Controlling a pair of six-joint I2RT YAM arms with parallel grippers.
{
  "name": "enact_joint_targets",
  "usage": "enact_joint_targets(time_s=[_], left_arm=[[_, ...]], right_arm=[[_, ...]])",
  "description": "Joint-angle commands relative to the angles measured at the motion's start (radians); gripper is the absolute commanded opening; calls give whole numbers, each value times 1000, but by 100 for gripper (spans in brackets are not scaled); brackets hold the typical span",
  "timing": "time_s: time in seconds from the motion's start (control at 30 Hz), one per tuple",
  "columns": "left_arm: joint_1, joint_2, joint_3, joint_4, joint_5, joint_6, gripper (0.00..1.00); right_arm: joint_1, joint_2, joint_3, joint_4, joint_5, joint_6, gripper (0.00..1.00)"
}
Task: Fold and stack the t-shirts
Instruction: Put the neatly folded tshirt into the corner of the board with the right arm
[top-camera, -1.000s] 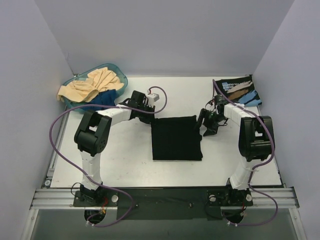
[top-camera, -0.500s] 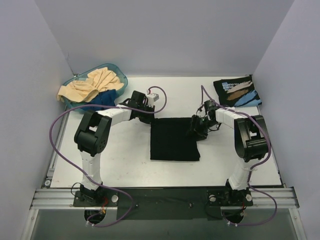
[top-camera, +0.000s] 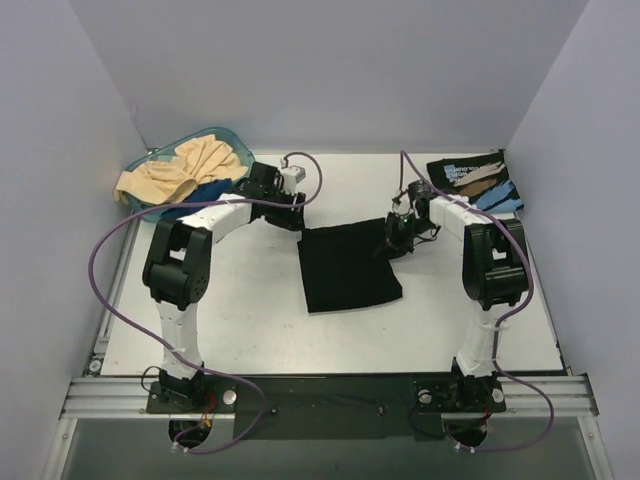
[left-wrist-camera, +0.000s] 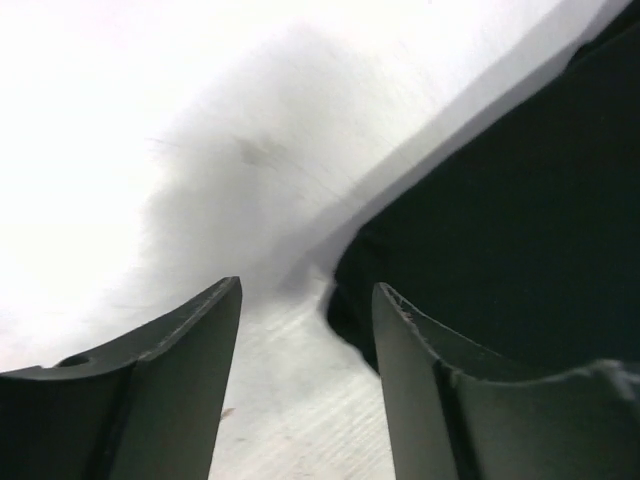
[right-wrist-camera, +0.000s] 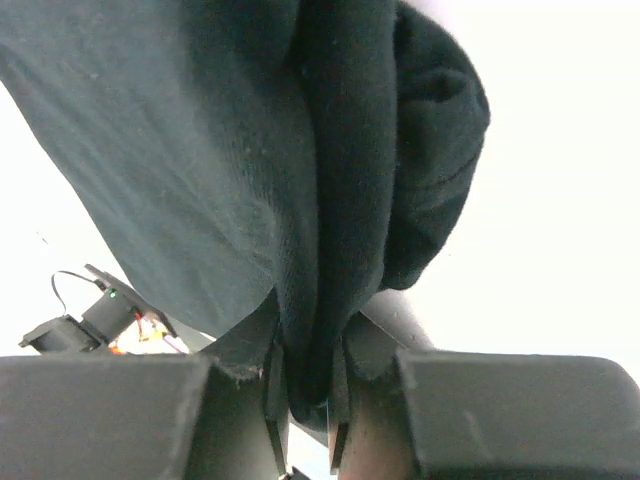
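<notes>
Pale lavender walls (top-camera: 330, 70) enclose a white surface (top-camera: 250, 300). The black t-shirt (top-camera: 345, 270) lies near the surface's middle, folded into a rough rectangle and slightly skewed, its near right corner pushed out. Its far right corner is bunched up and raised off the surface.

The right claw (top-camera: 397, 238) is clamped on that corner. In the right wrist view its fingers are narrow, with a thick fold of the black cloth (right-wrist-camera: 200, 150) pinched between them (right-wrist-camera: 305, 385). The left claw (top-camera: 296, 212) sits just off the shirt's far left corner. In the left wrist view its fingers stand wide apart with nothing between them (left-wrist-camera: 307, 290), and the dark cloth (left-wrist-camera: 520, 220) lies just beside the right-hand finger.

A printed t-shirt (top-camera: 478, 180), black with white, tan and light-blue markings, lies folded in the far right corner of the surface, well apart from the black one. In the far left corner a translucent teal basin (top-camera: 246, 158) holds a crumpled beige t-shirt (top-camera: 180, 170), which spills over its left rim, and a dark blue t-shirt (top-camera: 212, 195) beneath it.
</notes>
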Motion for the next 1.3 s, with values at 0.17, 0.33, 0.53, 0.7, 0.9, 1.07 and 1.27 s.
enact_joint_targets(time_s=[0.17,0.33,0.53,0.7,0.9,1.07,1.27], left_arm=[[132,-142,168,-141,-46,152,68],[135,-166,147,-181,-46,194,69],[135,-146,167,-201,-44,192,69],[135,-134,179,-217,-32,191,69],[135,-126,170,-230,-37,209,69],[135,-125,170,-238,-46,215,69],[133,-122,160,-233,-44,215,69]], right_arm=[[-30,219,563,-439,308,-278,0],[-44,391,1025,-628,589,-369,0],[-47,401,1140,-475,867,-622,0],[-50,373,1154,-302,1000,-806,0],[-84,353,1176,-249,1059,-849,0],[-105,325,1190,-220,1076,-860,0],[-122,272,1188,-182,1079,-892,0]])
